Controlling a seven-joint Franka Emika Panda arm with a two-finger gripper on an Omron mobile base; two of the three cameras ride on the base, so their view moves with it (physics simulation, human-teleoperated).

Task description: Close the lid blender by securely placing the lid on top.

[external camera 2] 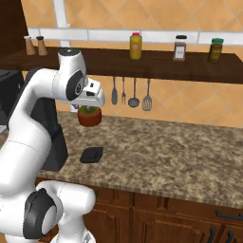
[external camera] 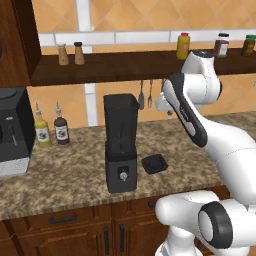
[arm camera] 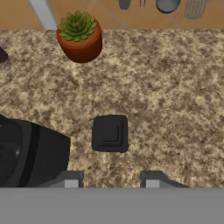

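The fingers [arm camera: 111, 181] are spread apart and grasp nothing, their two small dark tips rising at the bottom of the hand view with bare speckled brown stone worktop [arm camera: 175, 109] between them. Just beyond them and centred on the gap lies the small flat black squarish lid with rounded corners and a raised centre [arm camera: 110, 133], resting flat on the worktop. To one side of the fingers, close by, stands the tall black blender with its dark translucent square jar [external camera: 120, 142], its top open and uncovered.

The likely trouble is in the pickup: the lid is low and flat, so fingers that descend too little would close on air above it, and ones slightly off-centre could push it sliding across the stone. The blender stands near enough that the descending hand might knock it. Farther beyond the lid sits a small green succulent in a terracotta pot [arm camera: 80, 37], well clear.
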